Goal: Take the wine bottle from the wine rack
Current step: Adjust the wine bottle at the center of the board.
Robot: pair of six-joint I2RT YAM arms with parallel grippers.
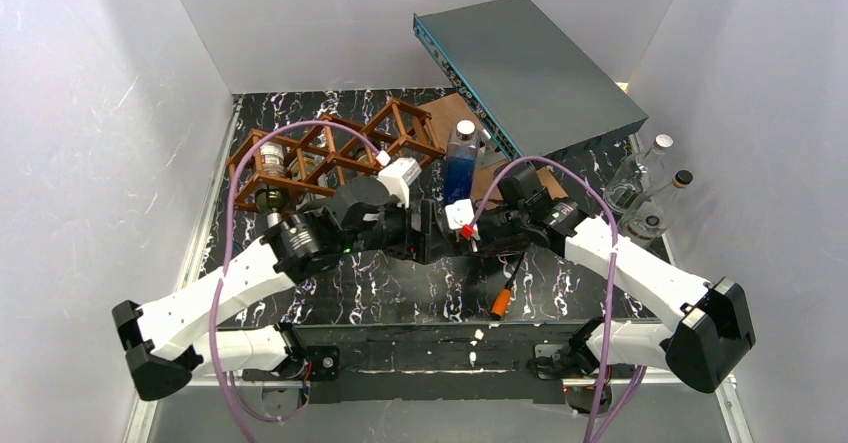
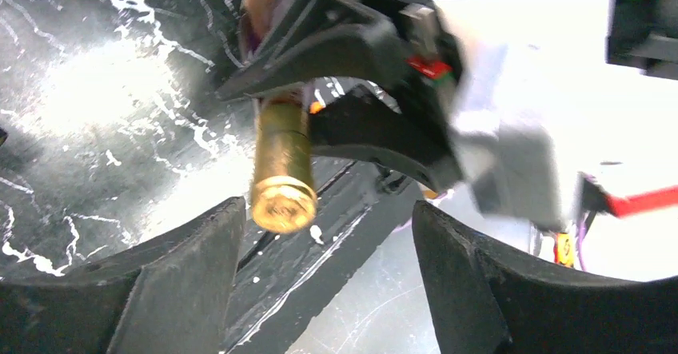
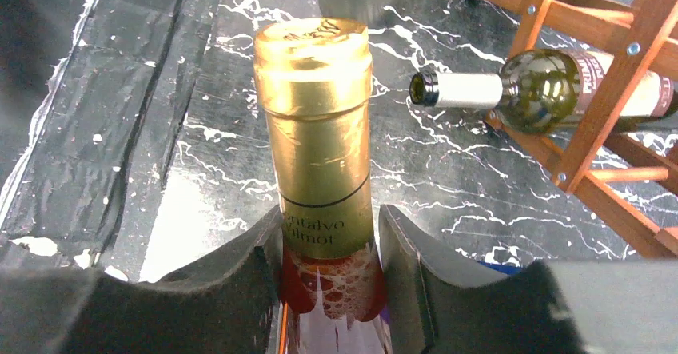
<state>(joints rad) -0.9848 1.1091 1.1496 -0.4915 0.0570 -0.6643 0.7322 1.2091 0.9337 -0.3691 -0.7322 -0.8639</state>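
Observation:
My right gripper (image 3: 332, 222) is shut on the neck of a wine bottle (image 3: 320, 122) with a gold foil cap and red wine inside, held above the black marbled table. The reddish-brown lattice wine rack (image 3: 608, 122) stands to the left and apart from it, with a green bottle (image 3: 544, 90) lying in a lower cell. In the left wrist view the gold cap (image 2: 282, 186) points at my open, empty left gripper (image 2: 328, 210), just in front of its left finger. In the top view both grippers meet mid-table, left (image 1: 428, 231) and right (image 1: 464, 225), in front of the rack (image 1: 330, 153).
A blue-filled bottle (image 1: 462, 163) stands just behind the grippers. A grey flat box (image 1: 530, 63) leans at the back over a brown board (image 1: 450, 113). Two clear bottles (image 1: 645, 178) stand at the right wall. An orange plug (image 1: 500, 303) lies near the front.

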